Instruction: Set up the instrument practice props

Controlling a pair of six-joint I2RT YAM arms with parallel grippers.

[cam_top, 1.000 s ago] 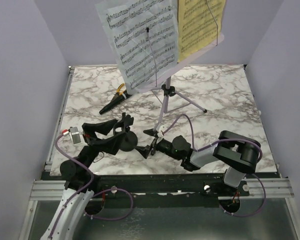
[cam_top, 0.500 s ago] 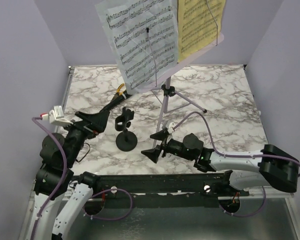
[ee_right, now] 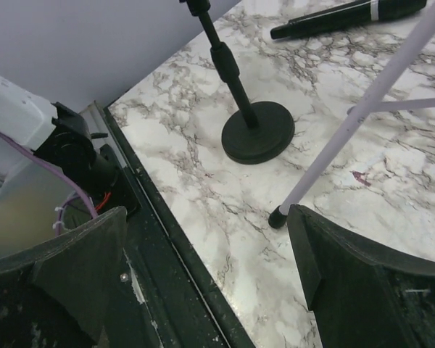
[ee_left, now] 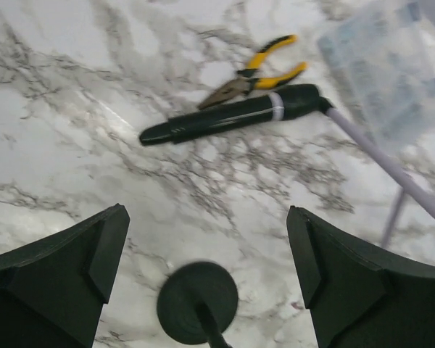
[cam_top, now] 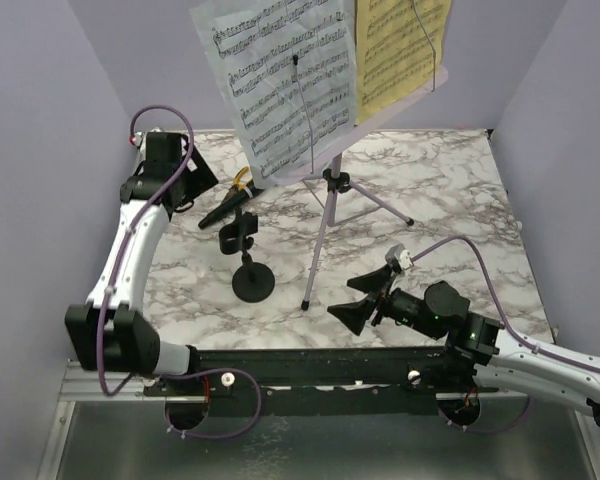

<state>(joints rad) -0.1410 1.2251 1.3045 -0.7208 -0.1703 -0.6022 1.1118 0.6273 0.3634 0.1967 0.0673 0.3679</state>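
While spread wide and gripping nothing, left gripper (ee_left: 206,243) above slim black microphone (ee_left: 232,119), lying flat on white marbled tabletop (cam_top: 450,200) just beside yellow-handled pliers (ee_left: 257,72). Right gripper (ee_right: 206,250) likewise gaping, empty, near front edge. Upright between them: short black round-based mic stand (cam_top: 250,270), near lilac music stand on thin tripod (cam_top: 323,225) bearing white and yellow sheet-music pages (cam_top: 280,80).

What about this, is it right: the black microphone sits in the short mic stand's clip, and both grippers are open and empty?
No. The black microphone lies on the table beside the pliers, not in the clip of the short mic stand; the left wrist view shows it. The left gripper and right gripper are open and empty.
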